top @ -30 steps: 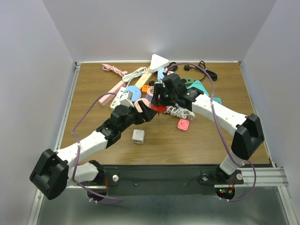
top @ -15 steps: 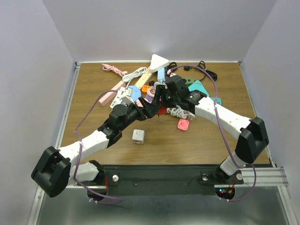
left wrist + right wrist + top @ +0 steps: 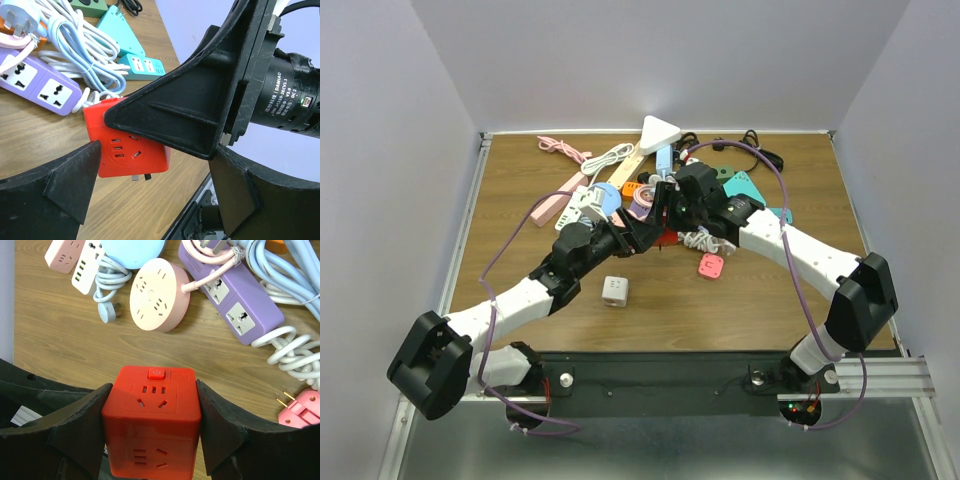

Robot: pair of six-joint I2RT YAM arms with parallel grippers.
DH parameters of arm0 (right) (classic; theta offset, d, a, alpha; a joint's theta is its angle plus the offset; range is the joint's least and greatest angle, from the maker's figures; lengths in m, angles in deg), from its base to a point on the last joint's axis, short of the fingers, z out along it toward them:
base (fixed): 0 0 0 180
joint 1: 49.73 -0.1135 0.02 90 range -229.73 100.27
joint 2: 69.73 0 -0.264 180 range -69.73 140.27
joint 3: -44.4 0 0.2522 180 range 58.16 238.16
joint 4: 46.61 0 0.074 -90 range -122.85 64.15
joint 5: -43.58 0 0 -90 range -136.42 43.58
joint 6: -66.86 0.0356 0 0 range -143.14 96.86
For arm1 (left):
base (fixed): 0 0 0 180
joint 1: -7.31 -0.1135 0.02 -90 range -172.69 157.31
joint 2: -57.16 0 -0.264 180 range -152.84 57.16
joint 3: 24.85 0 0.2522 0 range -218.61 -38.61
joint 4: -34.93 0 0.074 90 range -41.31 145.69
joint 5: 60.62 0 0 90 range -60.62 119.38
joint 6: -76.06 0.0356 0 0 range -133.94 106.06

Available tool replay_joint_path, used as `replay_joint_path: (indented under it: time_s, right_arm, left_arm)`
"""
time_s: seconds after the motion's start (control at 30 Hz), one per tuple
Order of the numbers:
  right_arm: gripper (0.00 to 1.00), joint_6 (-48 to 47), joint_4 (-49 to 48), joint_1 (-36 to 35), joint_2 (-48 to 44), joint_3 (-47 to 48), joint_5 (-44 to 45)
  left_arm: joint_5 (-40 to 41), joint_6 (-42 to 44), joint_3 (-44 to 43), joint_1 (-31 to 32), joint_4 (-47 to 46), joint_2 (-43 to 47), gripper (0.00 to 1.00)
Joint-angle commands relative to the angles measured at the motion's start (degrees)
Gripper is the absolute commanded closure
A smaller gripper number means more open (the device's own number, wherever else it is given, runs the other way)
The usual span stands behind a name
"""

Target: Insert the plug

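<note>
While the right pincer (image 3: 153,390) is pressed onto the red cube adapter (image 3: 152,415), one finger on each of two opposite sides, the cube hangs over the middle of the worktop (image 3: 520,190), at the near edge of the heap of power strips that fills its far half. The cube's upper face carries a red power button and a socket pattern, and a second socket pattern shows on the face turned to the right wrist camera. From the left wrist, short metal pins stick out of the cube's lower face.

The left pincer (image 3: 156,150) stands spread wide around one black finger of the right pincer and the cube. Its left finger (image 3: 70,180) ends just beside a socket face of the cube; whether it touches I cannot tell.

Behind the cube lies a purple power strip (image 3: 235,305), with a round pink socket (image 3: 159,295) just beside it. A coiled pink cable (image 3: 85,45) lies partly over that strip, and a teal power strip (image 3: 142,65) lies beyond. A pink plug adapter (image 3: 711,266) lies right of the cube, and a white cube socket (image 3: 614,291) sits apart, nearer the near edge.
</note>
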Motion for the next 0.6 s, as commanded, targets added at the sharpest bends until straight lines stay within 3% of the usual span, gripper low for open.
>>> replay_joint_path:
  time_s: [0.0, 0.57]
  right_arm:
    - [0.99, 1.6, -5.2, -0.6, -3.2, 1.6, -2.5]
    - [1.0, 2.3, -5.2, -0.6, -3.9, 2.0, -2.8]
  left_arm:
    - [-1.8, 2.7, 1.4, 0.1, -1.6, 1.3, 0.03]
    - [-4.1, 3.5, 2.3, 0.5, 1.9, 0.5, 0.03]
